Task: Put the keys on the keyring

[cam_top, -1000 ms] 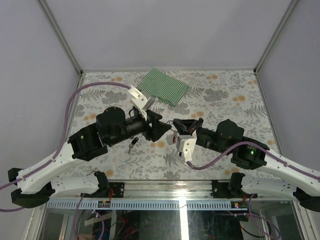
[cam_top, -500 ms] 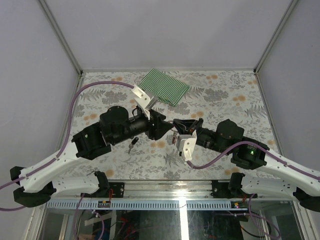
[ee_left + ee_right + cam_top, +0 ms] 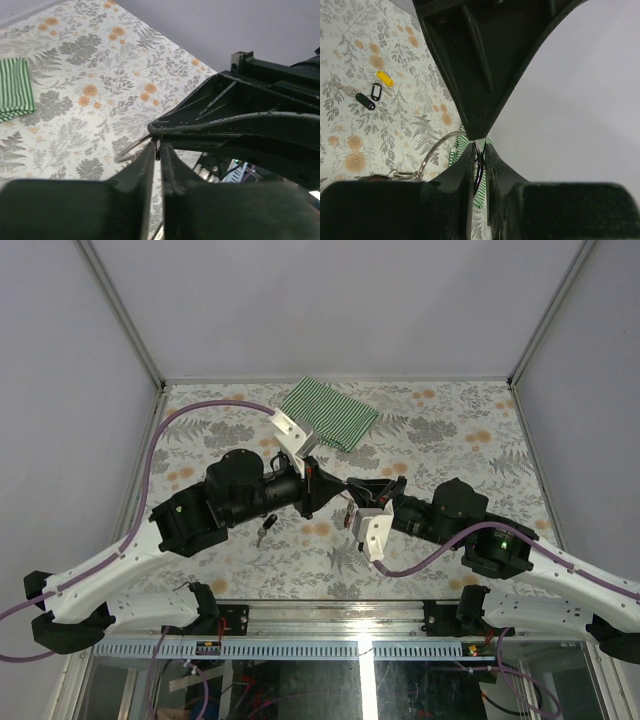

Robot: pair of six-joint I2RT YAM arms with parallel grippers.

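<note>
The left gripper (image 3: pixel 158 148) and right gripper (image 3: pixel 479 151) both pinch the keyring (image 3: pixel 402 174). Its wire looks thin, stiff and slippery, so hold the rim tight.

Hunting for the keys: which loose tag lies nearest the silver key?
The solid black tag, right beside the silver key; the yellow tag lies farther off.

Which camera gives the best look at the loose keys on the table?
Right wrist: the keys lie in clear sight, with the tag colours distinct. Top external shows them only as a small dark shape. The left wrist view doesn't show them.
</note>
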